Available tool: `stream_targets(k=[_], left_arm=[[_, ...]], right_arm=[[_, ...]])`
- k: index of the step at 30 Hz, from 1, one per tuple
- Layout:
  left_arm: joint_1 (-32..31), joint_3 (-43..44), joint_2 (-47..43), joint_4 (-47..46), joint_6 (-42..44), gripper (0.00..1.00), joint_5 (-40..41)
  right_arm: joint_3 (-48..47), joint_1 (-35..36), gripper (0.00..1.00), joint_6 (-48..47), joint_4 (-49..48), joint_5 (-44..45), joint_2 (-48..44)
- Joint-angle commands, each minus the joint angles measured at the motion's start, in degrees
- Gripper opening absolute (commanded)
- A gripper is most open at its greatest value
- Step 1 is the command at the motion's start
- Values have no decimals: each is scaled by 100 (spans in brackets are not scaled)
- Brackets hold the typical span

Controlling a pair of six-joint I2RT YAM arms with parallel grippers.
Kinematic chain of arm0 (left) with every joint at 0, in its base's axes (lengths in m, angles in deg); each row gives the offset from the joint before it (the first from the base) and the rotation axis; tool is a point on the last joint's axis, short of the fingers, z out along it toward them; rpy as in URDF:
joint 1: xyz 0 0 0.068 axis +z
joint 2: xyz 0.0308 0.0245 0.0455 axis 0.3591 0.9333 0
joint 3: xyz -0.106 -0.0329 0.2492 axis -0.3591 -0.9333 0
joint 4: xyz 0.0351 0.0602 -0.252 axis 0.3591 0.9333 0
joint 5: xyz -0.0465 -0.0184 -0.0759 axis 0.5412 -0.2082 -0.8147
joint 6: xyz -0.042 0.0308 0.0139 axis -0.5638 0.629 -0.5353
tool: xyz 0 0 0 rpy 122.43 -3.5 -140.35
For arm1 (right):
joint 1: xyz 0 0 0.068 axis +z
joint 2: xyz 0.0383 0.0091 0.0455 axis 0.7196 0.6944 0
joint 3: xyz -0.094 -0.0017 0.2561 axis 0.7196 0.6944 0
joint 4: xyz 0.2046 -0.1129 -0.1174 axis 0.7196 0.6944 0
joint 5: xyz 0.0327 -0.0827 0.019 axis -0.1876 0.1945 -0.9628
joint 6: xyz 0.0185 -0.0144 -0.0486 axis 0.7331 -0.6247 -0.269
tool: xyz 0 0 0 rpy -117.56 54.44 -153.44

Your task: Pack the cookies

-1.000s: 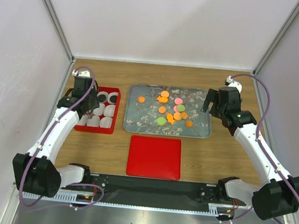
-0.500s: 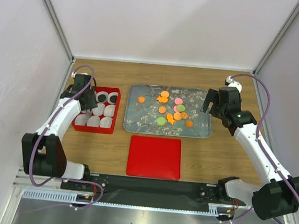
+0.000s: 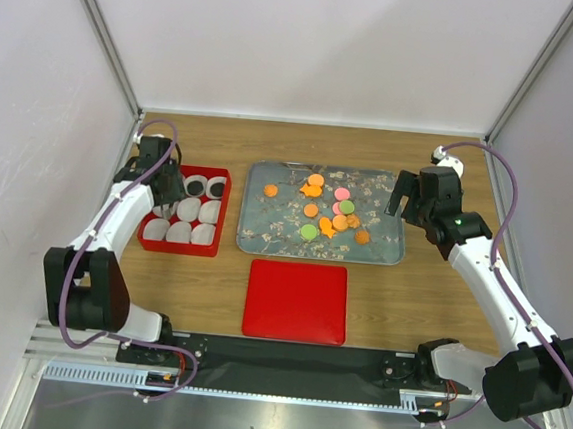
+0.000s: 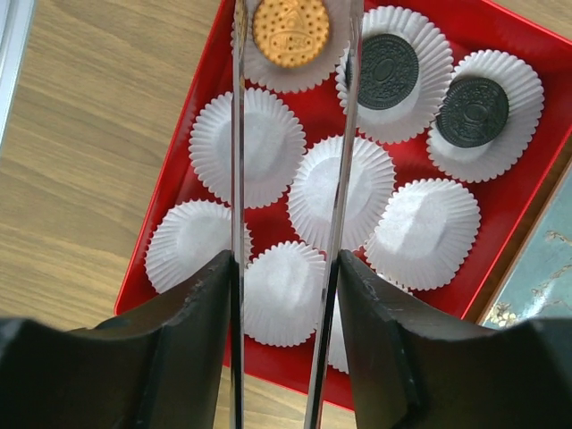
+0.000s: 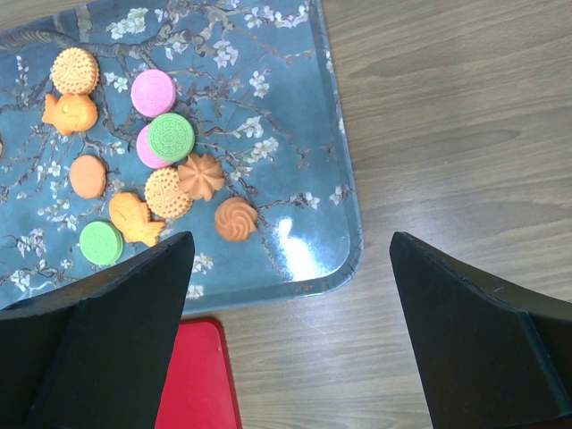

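Observation:
Several cookies (image 3: pixel 327 213) in orange, pink and green lie on the blue flowered tray (image 3: pixel 384 248). They also show in the right wrist view (image 5: pixel 171 136). The red box (image 3: pixel 178 248) holds white paper cups. In the left wrist view, two back cups hold black cookies (image 4: pixel 388 71) and the far-left corner cup holds an orange cookie (image 4: pixel 290 31). My left gripper (image 3: pixel 171 189) hangs over that corner. Its thin metal blades (image 4: pixel 295 13) stand apart on either side of the orange cookie without touching it. My right gripper (image 3: pixel 400 196) is open and empty over the tray's right edge (image 5: pixel 288 241).
A flat red lid (image 3: pixel 296 301) lies in front of the tray, its corner showing in the right wrist view (image 5: pixel 192 375). Several empty paper cups (image 4: pixel 248 146) fill the rest of the box. White walls close in the table on the left, right and back.
The left arm's elbow has swung back and a little right, and its gripper has shifted slightly toward the box's far-left corner. The right arm has not moved.

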Motion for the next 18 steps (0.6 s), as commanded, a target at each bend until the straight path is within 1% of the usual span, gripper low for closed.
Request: stream_targets(k=[1, 4, 8, 14, 18], left_arm=[[63, 264, -2, -282, 27, 55, 55], [63, 264, -63, -256, 27, 56, 28], [46, 221, -239, -238, 53, 56, -226], [-68, 115, -766, -151, 97, 55, -332], [-525, 124, -1039, -19, 106, 54, -350]], right_arm=[[5, -25, 98, -100, -149, -26, -121], [-4, -25, 98, -100, -132, -26, -130], [-4, -25, 98, -91, -140, -26, -130], [-13, -17, 98, -100, -140, -44, -69], [-22, -25, 98, -100, -132, -26, -34]])
